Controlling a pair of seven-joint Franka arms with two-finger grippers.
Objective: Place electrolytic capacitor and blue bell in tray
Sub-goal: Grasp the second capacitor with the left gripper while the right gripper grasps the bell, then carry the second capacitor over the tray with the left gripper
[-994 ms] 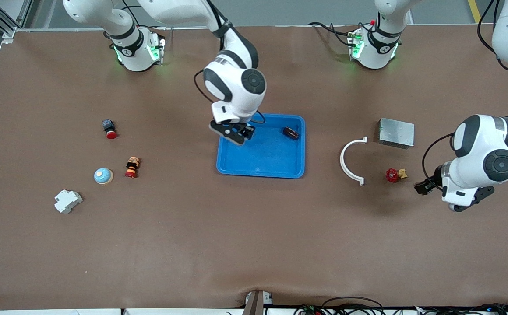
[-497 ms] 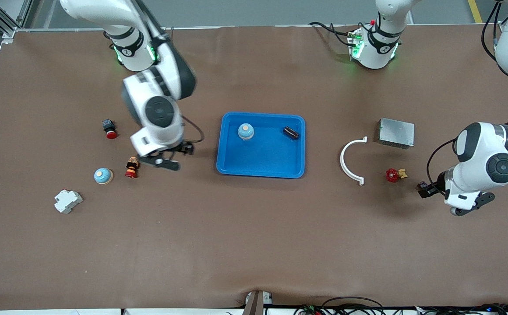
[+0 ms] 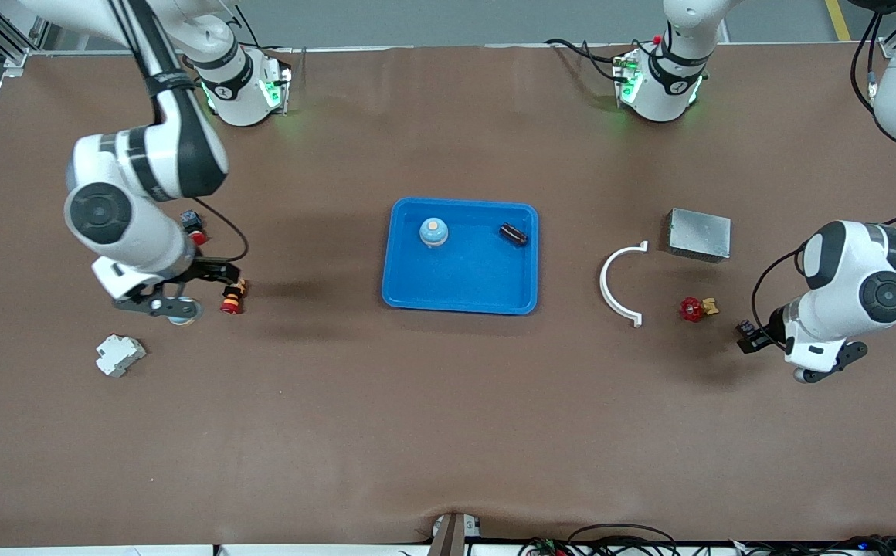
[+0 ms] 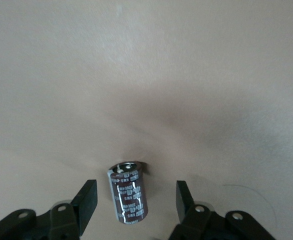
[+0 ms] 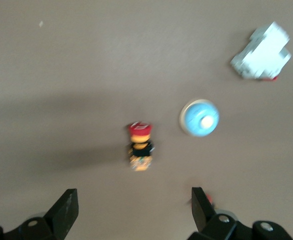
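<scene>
The blue tray [image 3: 459, 297] sits mid-table and holds a blue bell [image 3: 433, 231] and a dark electrolytic capacitor [image 3: 514, 234]. Toward the left arm's end, my left gripper [image 3: 749, 337] [image 4: 135, 197] is low over the table. It straddles a second dark capacitor [image 4: 128, 192], open, with a gap on each side of it. My right gripper [image 3: 185, 292] [image 5: 132, 207] hangs open and empty toward the right arm's end. It is over a second blue bell [image 3: 185, 313] [image 5: 200, 117] and a red-capped push button [image 3: 232, 298] [image 5: 140, 147].
A white breaker block [image 3: 119, 354] [image 5: 261, 52] and another red-topped button [image 3: 195, 226] lie near the right gripper. A white curved bracket [image 3: 622, 284], a grey metal box [image 3: 699, 234] and a red valve [image 3: 694, 309] lie between the tray and the left gripper.
The right arm left the blue bell in the tray and swung to its own end of the table. The left gripper's fingers have narrowed around the capacitor.
</scene>
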